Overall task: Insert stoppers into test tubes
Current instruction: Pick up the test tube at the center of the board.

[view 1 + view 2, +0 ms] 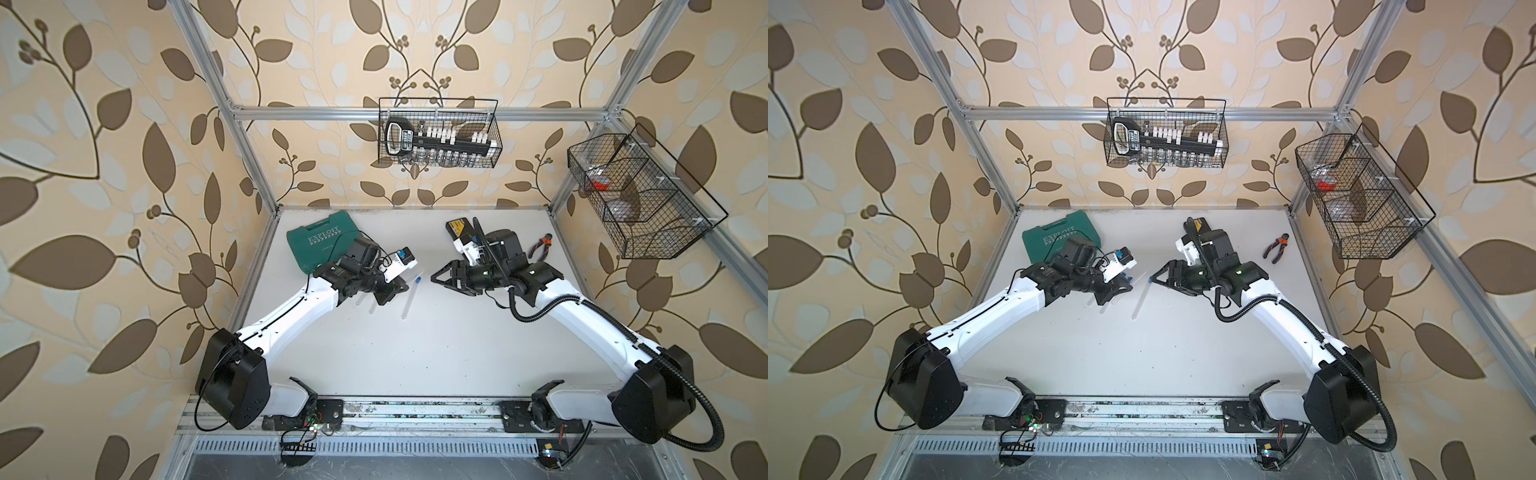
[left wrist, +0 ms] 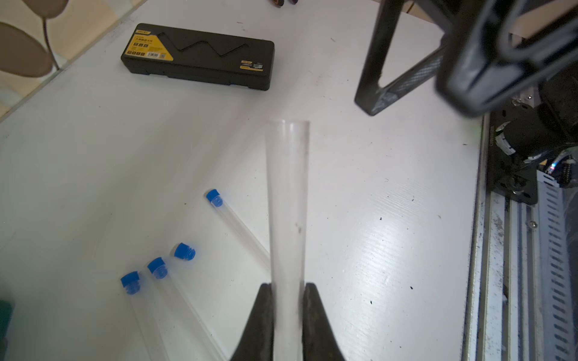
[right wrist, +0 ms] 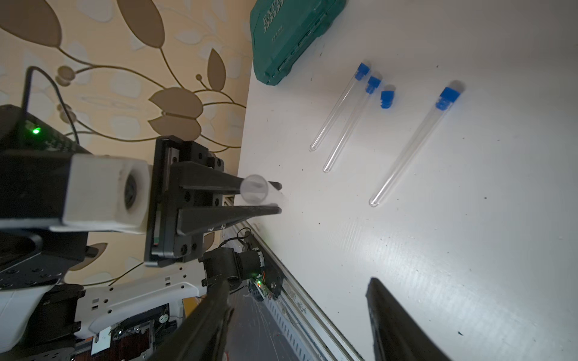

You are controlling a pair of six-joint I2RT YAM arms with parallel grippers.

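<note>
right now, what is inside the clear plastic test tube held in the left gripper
Nothing shows through the clear plastic test tube: it looks empty and its open mouth is unplugged. The stretch between the left gripper fingers is in view.

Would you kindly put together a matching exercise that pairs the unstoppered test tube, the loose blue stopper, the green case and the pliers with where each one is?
Things:
1. open test tube
2. loose stopper
3. green case
4. pliers

Places:
A. far left part of the table
B. clamped in the left gripper
C. far right part of the table
D. lying on the table beside the stoppered tubes

Pairs: 1-B, 2-D, 3-A, 4-C
</note>
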